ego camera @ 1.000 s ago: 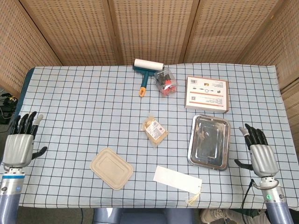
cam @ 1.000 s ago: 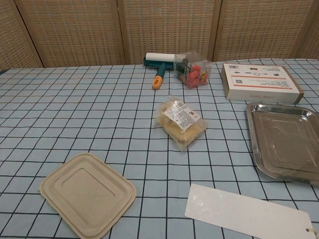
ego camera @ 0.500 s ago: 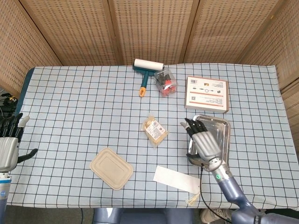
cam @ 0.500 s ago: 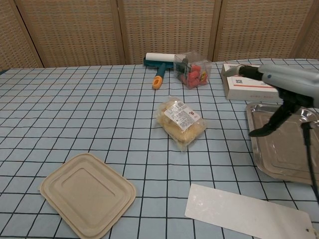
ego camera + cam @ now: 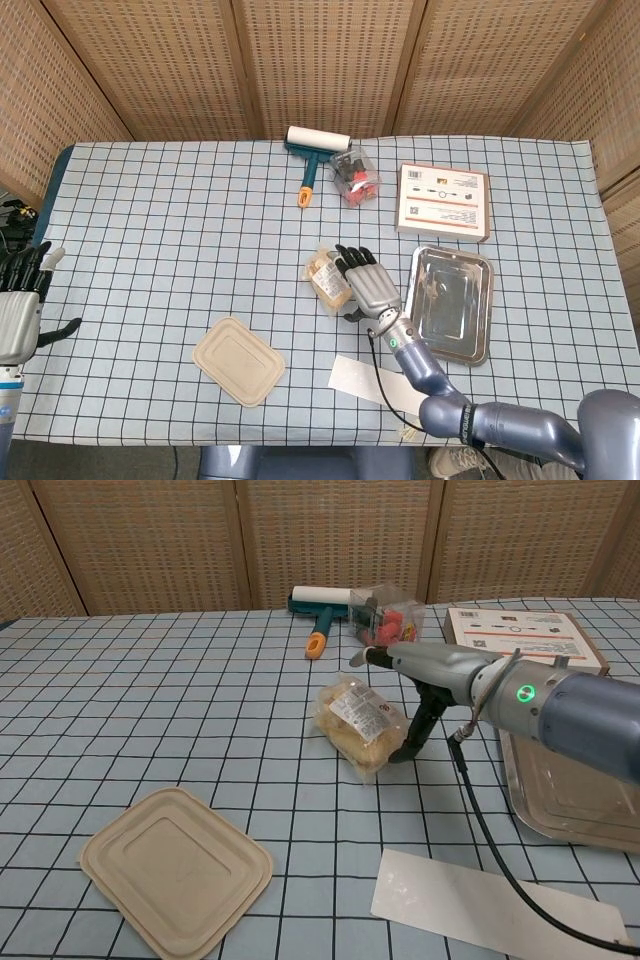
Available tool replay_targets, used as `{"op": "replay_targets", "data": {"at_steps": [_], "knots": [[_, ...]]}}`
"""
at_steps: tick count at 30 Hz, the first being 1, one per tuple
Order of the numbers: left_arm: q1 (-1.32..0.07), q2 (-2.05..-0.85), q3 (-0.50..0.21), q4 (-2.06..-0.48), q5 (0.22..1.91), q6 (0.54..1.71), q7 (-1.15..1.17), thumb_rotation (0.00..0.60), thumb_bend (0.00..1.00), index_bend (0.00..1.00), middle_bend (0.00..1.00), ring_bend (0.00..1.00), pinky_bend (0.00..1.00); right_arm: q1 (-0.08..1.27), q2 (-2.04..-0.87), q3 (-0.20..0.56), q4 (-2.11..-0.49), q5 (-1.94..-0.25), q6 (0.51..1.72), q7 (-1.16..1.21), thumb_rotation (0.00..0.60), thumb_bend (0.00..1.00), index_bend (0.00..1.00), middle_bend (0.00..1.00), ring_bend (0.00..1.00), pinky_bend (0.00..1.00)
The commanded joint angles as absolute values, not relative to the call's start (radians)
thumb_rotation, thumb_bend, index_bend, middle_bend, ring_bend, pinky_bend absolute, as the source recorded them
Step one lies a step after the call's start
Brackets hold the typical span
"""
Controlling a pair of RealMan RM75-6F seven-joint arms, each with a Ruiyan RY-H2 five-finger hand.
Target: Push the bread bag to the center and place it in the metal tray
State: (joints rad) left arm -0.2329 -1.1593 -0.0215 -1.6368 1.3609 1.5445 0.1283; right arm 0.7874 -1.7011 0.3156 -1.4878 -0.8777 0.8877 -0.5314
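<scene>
Left hand [image 5: 20, 310] sits off the near-left edge of the checked tablecloth [image 5: 160, 220], our fingers spread apart and holding nothing; the chest view does not show it. Moving right, a beige moulded lid [image 5: 238, 360] lies flat near the front edge, and a white card [image 5: 380, 385] with a small tag lies beside it toward the front centre. At the back of the table we see a lint roller [image 5: 315, 148] with a teal frame and orange-tipped handle, next to a clear box [image 5: 356, 175] of red and dark items.

At mid-table lies the bread bag [image 5: 328, 279], labelled side up. Our right hand [image 5: 368, 285] is just beside its right edge, fingers extended and apart, gripping nothing. In the chest view the thumb reaches down beside the bag's right end; whether it actually touches the bag we cannot tell. Right of the hand, the metal tray [image 5: 478, 300] rests with nothing in it, the bag lying outside it on the cloth. Behind the tray sits a flat white printed carton [image 5: 443, 201].
</scene>
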Motion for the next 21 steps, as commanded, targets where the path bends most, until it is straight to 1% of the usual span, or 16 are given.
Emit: {"op": "replay_targets", "data": {"at_steps": [1,11,14,15,17,18,19,21], "knots": [[-0.229,-1.158,-0.03,-1.636,1.36,1.538,0.124,0.6,0.05,0.0,0.0,0.0,0.0,0.818,-1.739,0.32,-1.433,-0.855,0.865,-0.52,0.6,0.08,0.0,0.0,0.0,0.0],[-0.219,-1.16,-0.052,-1.633,1.366,1.516,0.117,0.6,0.05,0.0,0.0,0.0,0.0,0.869,-1.81,0.3,-1.307,-0.855,0.83,-0.464,0.6,0.08,0.0,0.0,0.0,0.0],[-0.218,-1.163,-0.058,-1.63,1.365,1.505,0.116,0.6,0.05,0.0,0.0,0.0,0.0,0.879,-1.854,0.298,-1.244,-0.89,0.854,-0.435,0.6,0.08,0.01,0.0,0.0,0.01],[-0.218,-1.164,-0.06,-1.629,1.365,1.503,0.116,0.6,0.05,0.0,0.0,0.0,0.0,0.88,-1.868,0.298,-1.227,-0.902,0.866,-0.425,0.6,0.08,0.04,0.0,0.0,0.05],[-0.217,-1.165,-0.063,-1.629,1.365,1.498,0.114,0.6,0.05,0.0,0.0,0.0,0.0,0.881,-1.893,0.296,-1.193,-0.93,0.888,-0.404,0.6,0.08,0.15,0.02,0.02,0.2],[-0.216,-1.166,-0.066,-1.628,1.366,1.497,0.112,0.6,0.05,0.0,0.0,0.0,0.0,0.881,-1.907,0.295,-1.173,-0.946,0.899,-0.392,0.6,0.08,0.25,0.08,0.07,0.31],[-0.215,-1.166,-0.068,-1.628,1.368,1.497,0.11,0.6,0.05,0.0,0.0,0.0,0.0,0.881,-1.916,0.294,-1.16,-0.956,0.906,-0.382,0.6,0.09,0.34,0.17,0.14,0.39],[-0.213,-1.167,-0.072,-1.626,1.37,1.497,0.106,0.6,0.05,0.0,0.0,0.0,0.0,0.88,-1.929,0.291,-1.14,-0.975,0.914,-0.364,0.6,0.1,0.47,0.31,0.27,0.48]]}}
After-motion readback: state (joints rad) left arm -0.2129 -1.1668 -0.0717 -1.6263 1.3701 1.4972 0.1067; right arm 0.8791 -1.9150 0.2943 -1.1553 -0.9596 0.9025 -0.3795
